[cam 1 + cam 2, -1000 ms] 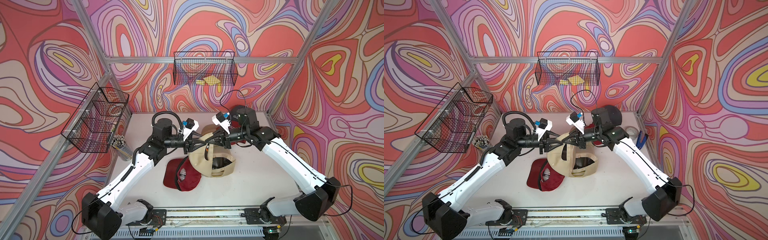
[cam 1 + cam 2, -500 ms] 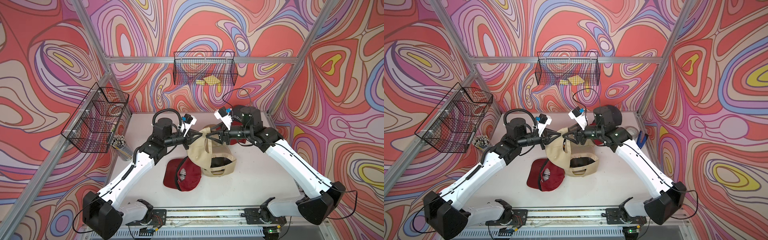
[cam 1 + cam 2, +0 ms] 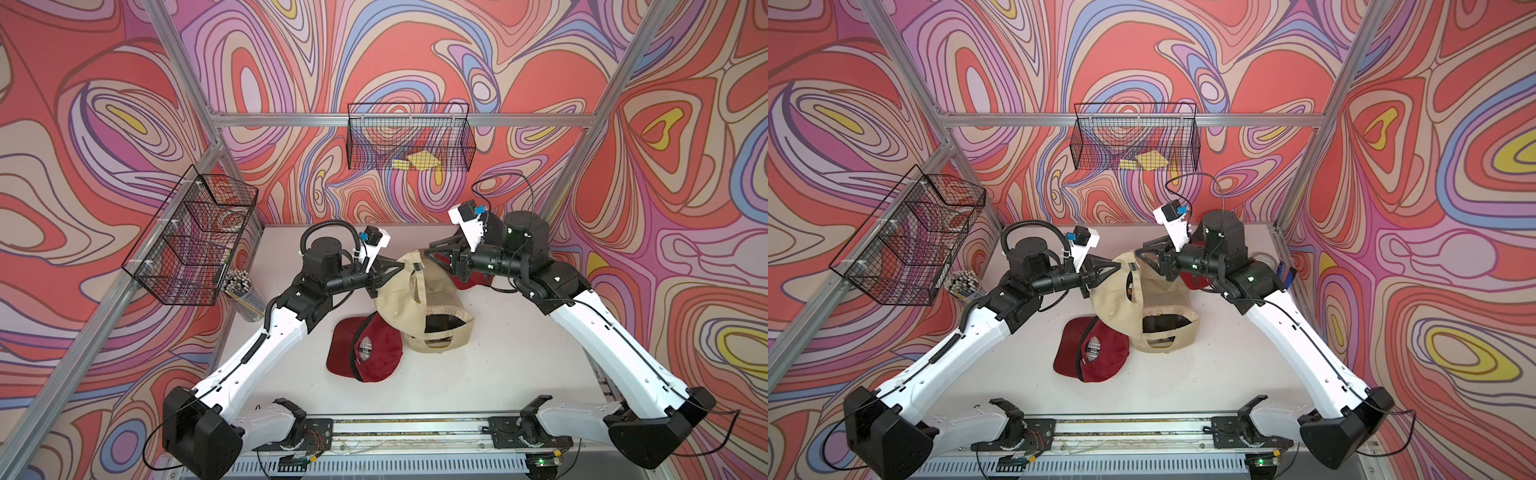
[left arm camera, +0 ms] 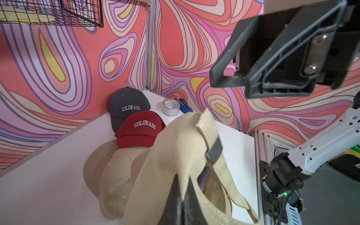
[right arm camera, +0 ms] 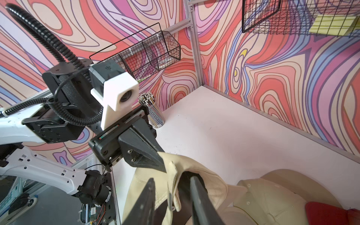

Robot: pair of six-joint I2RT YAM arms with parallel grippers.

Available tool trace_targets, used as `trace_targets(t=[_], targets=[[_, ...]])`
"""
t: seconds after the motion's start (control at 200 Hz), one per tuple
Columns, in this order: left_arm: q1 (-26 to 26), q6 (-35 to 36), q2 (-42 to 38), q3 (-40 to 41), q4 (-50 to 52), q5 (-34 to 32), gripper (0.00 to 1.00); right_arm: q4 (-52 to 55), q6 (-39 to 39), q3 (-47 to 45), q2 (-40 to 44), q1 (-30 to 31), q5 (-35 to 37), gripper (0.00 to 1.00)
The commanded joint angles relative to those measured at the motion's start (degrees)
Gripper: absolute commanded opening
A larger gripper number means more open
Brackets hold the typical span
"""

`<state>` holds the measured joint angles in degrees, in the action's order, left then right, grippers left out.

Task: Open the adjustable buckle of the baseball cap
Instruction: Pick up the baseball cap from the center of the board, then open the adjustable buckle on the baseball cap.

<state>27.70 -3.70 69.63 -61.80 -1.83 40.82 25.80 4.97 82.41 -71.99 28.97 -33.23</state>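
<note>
The desk [image 3: 519, 357] lies bare along its near edge, toward its right edge, and along the middle of its far edge. At the centre a stack of beige caps [image 3: 440, 332] and a maroon cap [image 3: 370, 353] lie side by side, with a raised beige cap [image 3: 395, 291] above them. In the far-left corner a clear cup of pencils [image 3: 243, 286] stands under a wire basket [image 3: 195, 241]. The far-right corner is crowded by a grey cap [image 4: 126, 103], a red cap [image 4: 142, 128] and a tape roll [image 4: 171, 107].

White stitched "COLORADO" across the front of grey cap [image 4: 126, 103]; the same word, "COLORADO", in white across the front of red cap [image 4: 142, 128]. Print on tape roll [image 4: 171, 106]: too small to read.
</note>
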Motion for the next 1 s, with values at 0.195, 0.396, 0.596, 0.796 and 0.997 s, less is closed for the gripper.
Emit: trace_targets(t=[0.195,0.396,0.596,0.796,0.997], targets=[[-0.11,1.36,0.99,-0.05,-2.90,7.01,0.00,-1.80,-4.98,-1.40,1.48,0.74,-2.07,0.42],[-0.06,2.50,1.92,-1.26,-0.81,9.72,0.00,2.67,-7.84,1.01,-2.17,1.15,-7.28,0.37],[-0.09,2.14,1.99,-1.13,-1.38,10.20,0.00,3.76,-7.99,1.90,-3.96,1.61,-5.48,0.35],[-0.10,1.95,1.95,-1.04,-1.59,9.63,0.00,4.77,-8.36,2.49,-4.59,1.88,-4.66,0.28],[-0.08,0.56,2.32,-1.43,-1.35,6.90,0.00,5.37,-8.99,2.66,-4.37,1.97,-5.17,0.14]])
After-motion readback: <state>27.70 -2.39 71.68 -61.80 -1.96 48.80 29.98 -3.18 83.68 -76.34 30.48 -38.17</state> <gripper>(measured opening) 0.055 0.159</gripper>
